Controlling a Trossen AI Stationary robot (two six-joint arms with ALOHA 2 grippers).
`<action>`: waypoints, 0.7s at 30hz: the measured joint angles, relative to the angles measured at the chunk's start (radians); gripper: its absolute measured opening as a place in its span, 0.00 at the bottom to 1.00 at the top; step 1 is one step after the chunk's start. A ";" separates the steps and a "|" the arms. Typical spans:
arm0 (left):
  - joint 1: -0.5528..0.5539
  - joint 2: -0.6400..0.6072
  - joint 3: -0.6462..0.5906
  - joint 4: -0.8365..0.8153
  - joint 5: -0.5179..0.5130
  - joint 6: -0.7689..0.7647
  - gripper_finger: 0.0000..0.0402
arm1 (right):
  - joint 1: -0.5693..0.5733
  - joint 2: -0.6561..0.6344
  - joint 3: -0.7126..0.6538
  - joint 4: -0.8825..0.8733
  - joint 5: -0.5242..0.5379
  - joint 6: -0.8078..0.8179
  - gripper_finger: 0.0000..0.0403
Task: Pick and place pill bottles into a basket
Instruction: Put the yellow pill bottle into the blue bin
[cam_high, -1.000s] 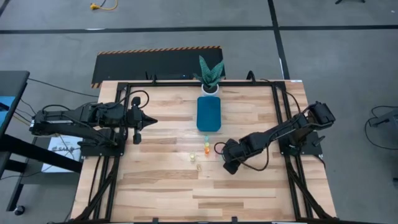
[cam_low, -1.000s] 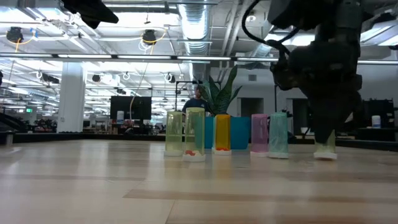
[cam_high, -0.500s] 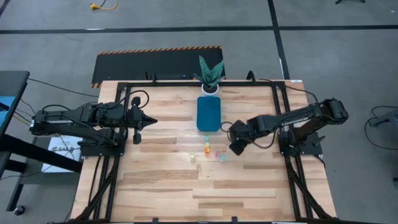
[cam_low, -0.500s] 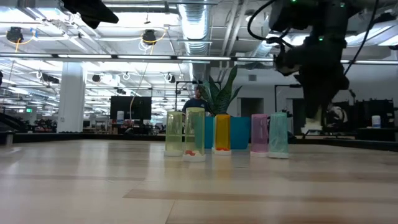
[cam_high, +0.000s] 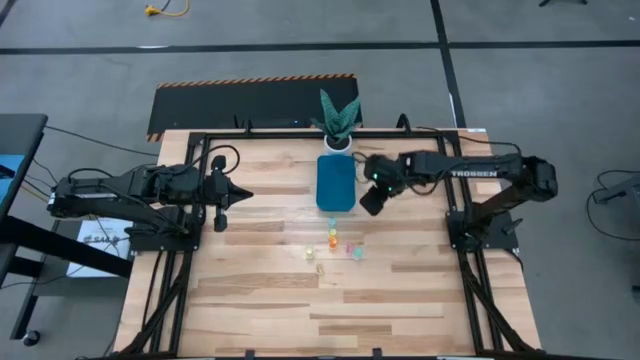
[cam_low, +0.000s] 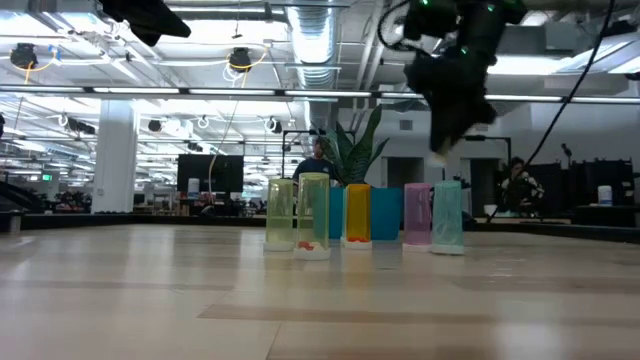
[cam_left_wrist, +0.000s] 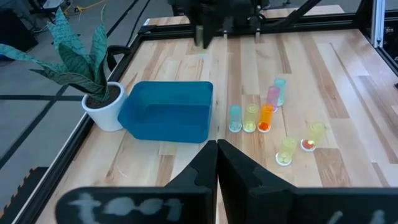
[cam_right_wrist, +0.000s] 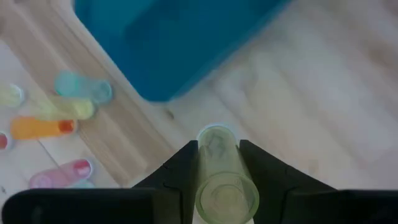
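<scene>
1. A pale green pill bottle (cam_right_wrist: 219, 177) sits clamped between the right tool's (cam_high: 369, 200) fingers, lifted off the desk (cam_high: 260, 290).
2. A second ago this tool was low beside the bottle row (cam_high: 335, 245); now it hangs just beside the blue basket (cam_high: 336, 182).
3. The remaining bottles stand behind it, unmoved.
4. The left tool (cam_high: 240, 196), clenched and empty, stays far left.

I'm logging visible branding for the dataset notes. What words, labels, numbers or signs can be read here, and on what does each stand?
"TROSSEN": white letters along the right arm, in the high view.
Paper sheet beside the left arm's base: printing too small to read.
Pill bottles and basket: no readable labels.
</scene>
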 joint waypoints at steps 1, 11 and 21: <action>0.000 0.000 0.000 0.000 0.000 0.000 0.00 | -0.009 0.016 0.035 0.009 0.000 -0.022 0.25; 0.000 0.000 0.000 0.000 0.000 0.000 0.00 | -0.059 0.237 0.368 -0.109 -0.011 -0.221 0.25; 0.000 0.000 0.000 -0.001 0.000 0.000 0.00 | -0.060 0.466 0.596 -0.164 -0.074 -0.357 0.25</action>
